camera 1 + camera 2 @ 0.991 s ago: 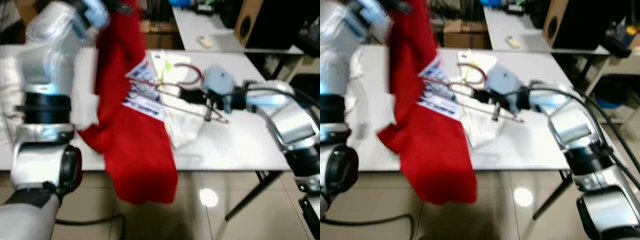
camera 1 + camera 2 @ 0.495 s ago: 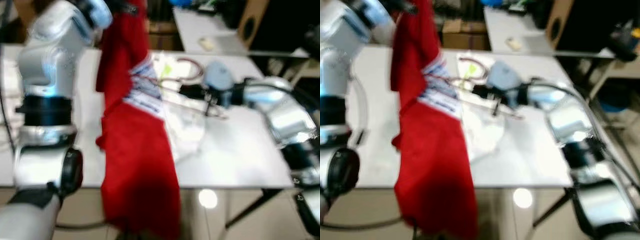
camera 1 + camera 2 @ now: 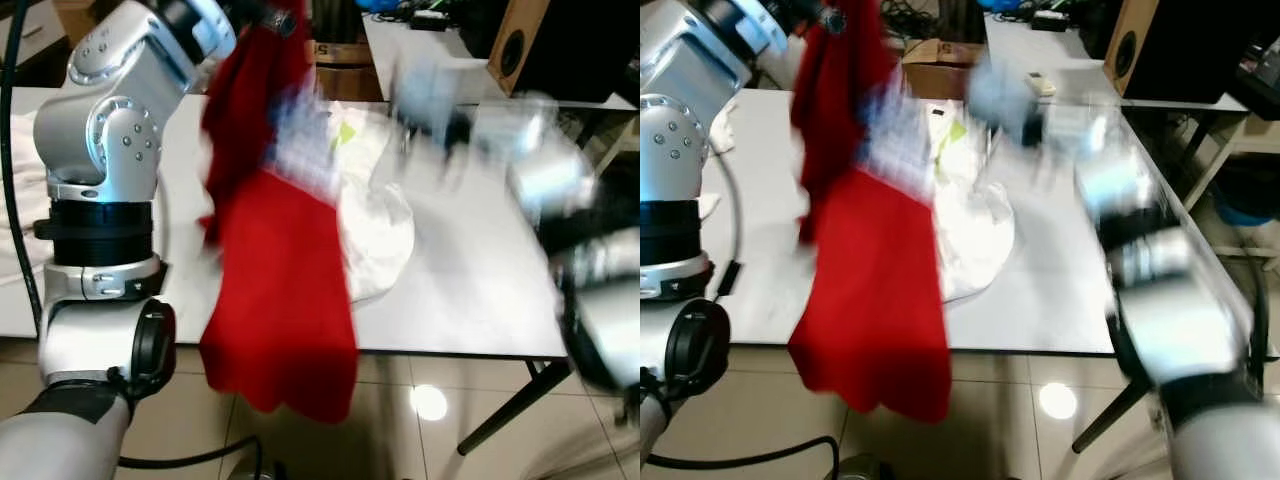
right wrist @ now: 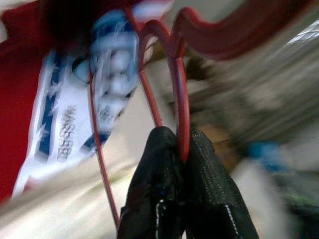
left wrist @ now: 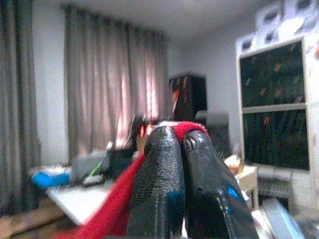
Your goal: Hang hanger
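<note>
A red garment [image 3: 280, 270] with a white and blue print hangs over the table's front edge. My left gripper [image 5: 180, 139], raised high at the back left, is shut on its top hem. My right gripper [image 4: 180, 137] is shut on a thin red wire hanger [image 4: 182, 89], whose wire crosses in front of the garment's printed patch [image 4: 107, 74]. In the eye views my right arm [image 3: 530, 170] is a blur above the table's right half.
A white cloth [image 3: 385, 220] lies crumpled on the white table [image 3: 470, 300]. Behind it stand a second table [image 3: 1060, 60], a cardboard box [image 3: 940, 55] and a wooden speaker [image 3: 515, 40]. Glossy tiled floor [image 3: 430, 420] lies in front.
My right arm has swung up and back off the table with the hanger and is now motion-blurred. The red garment has swayed on the raised left gripper.
</note>
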### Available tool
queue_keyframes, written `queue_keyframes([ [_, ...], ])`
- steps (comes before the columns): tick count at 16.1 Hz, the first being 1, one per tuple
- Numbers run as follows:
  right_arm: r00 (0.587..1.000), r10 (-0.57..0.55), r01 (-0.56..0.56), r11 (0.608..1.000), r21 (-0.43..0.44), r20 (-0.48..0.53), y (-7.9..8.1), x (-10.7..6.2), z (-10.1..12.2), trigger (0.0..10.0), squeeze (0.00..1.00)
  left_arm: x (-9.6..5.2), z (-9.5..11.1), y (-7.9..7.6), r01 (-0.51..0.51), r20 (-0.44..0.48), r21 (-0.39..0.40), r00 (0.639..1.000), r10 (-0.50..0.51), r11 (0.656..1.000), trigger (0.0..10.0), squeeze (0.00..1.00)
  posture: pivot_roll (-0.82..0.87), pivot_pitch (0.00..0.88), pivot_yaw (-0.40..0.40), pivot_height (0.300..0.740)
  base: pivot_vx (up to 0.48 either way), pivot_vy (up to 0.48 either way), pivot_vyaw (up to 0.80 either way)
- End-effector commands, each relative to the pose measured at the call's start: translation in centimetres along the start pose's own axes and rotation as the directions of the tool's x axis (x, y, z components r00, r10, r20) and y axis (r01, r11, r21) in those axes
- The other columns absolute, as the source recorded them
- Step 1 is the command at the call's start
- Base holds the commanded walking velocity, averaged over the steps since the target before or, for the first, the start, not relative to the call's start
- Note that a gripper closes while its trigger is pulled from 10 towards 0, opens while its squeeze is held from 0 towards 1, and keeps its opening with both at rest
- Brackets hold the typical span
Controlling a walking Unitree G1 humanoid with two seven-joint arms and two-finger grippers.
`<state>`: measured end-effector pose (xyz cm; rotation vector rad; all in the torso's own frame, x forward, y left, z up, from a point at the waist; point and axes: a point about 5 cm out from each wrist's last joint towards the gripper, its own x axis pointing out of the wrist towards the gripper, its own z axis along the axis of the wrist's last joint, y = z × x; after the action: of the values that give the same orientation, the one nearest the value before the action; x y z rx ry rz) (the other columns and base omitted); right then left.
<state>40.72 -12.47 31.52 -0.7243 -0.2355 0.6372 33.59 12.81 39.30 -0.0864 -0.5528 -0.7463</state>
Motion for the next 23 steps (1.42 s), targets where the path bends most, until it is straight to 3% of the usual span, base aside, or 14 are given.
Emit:
queue_keyframes([
  [1,0.96,-0.254,0.252,0.967,0.034,0.114,-3.8,-0.8,2.6,10.0,0.0,0.2,1.9,-0.3,0.027,0.08,0.01,0.996,-0.027,1.0,10.0,0.0,0.08,0.0,-0.001,0.74,0.0,0.0,0.0],
  [2,0.844,-0.456,0.442,0.889,0.116,0.281,-7.7,-2.4,6.7,10.0,0.0,0.0,2.9,-0.3,0.022,0.136,-0.008,0.99,-0.021,1.0,10.0,0.0,0.08,0.0,-0.003,0.74,0.0,0.0,0.0],
  [3,0.833,-0.427,0.453,0.892,0.01,0.353,-8.6,-3.0,8.8,10.0,0.0,-0.2,3.5,-0.1,0.02,0.169,-0.023,0.985,-0.016,1.0,10.0,0.0,0.09,0.0,-0.01,0.74,0.0,0.0,0.0],
  [5,0.95,-0.234,0.265,0.955,-0.132,0.207,-5.4,-0.8,5.6,10.0,0.0,-0.5,2.5,-0.3,0.016,0.136,-0.032,0.991,-0.011,0.999,10.0,0.0,0.08,0.0,-0.009,0.74,0.0,0.0,0.0],
  [7,0.985,-0.128,0.145,0.976,-0.16,0.113,-2.5,0.0,2.2,10.0,0.0,-0.5,1.7,-0.5,0.009,0.105,-0.043,0.994,-0.004,0.999,10.0,0.0,0.09,0.0,-0.004,0.74,0.0,0.0,0.0],
  [8,0.998,-0.041,0.049,0.988,-0.148,0.057,0.0,0.0,-0.7,10.0,0.0,-0.4,0.4,-0.8,-0.004,0.062,-0.056,0.998,0.008,0.998,10.0,0.0,0.09,0.0,-0.003,0.74,0.0,0.0,0.0],
  [10,0.998,0.062,-0.059,0.992,-0.111,0.025,2.4,-0.4,-3.3,10.0,0.0,-0.2,-1.4,-1.0,-0.036,-0.007,-0.057,0.999,0.036,0.998,10.0,0.0,0.08,0.0,0.006,0.74,0.0,0.0,0.0],
  [11,0.987,0.163,-0.162,0.985,-0.06,0.01,4.6,-1.2,-5.5,10.0,0.0,0.0,-3.8,-1.4,-0.077,-0.097,-0.052,0.993,0.072,0.996,10.0,0.0,0.08,0.0,0.017,0.74,0.0,0.0,0.0],
  [13,0.955,0.298,-0.298,0.955,0.012,-0.007,7.2,-3.3,-8.4,10.0,0.0,-0.2,-7.8,-1.6,-0.129,-0.25,0.017,0.96,0.129,0.991,10.0,0.0,0.06,0.0,0.035,0.74,0.0,0.0,0.0],
  [17,0.952,0.307,-0.307,0.952,0.005,-0.018,5.7,-6.3,-9.4,10.0,0.0,-0.4,-11.4,-0.3,-0.191,-0.348,0.144,0.909,0.23,0.971,10.0,0.0,0.03,0.0,0.081,0.74,0.0,0.0,0.0],
  [20,0.928,0.372,-0.373,0.928,-0.018,-0.028,5.1,-8.6,-9.4,10.0,0.0,-1.1,-13.3,2.9,-0.279,-0.377,0.331,0.837,0.397,0.902,10.0,0.0,0.02,0.0,0.097,0.74,0.0,0.0,0.0],
  [21,0.925,0.378,-0.379,0.925,-0.018,-0.03,5.1,-8.9,-9.3,10.0,0.0,-1.3,-13.5,3.2,-0.291,-0.379,0.345,0.827,0.416,0.892,10.0,0.0,0.02,0.0,0.097,0.74,0.0,0.0,0.0],
  [23,0.894,0.443,-0.445,0.895,-0.019,-0.059,4.8,-10.1,-8.9,10.0,0.0,-3.4,-14.9,5.4,-0.39,-0.398,0.406,0.738,0.544,0.827,10.0,0.0,0.01,0.0,0.103,0.74,0.0,0.0,0.0],
])
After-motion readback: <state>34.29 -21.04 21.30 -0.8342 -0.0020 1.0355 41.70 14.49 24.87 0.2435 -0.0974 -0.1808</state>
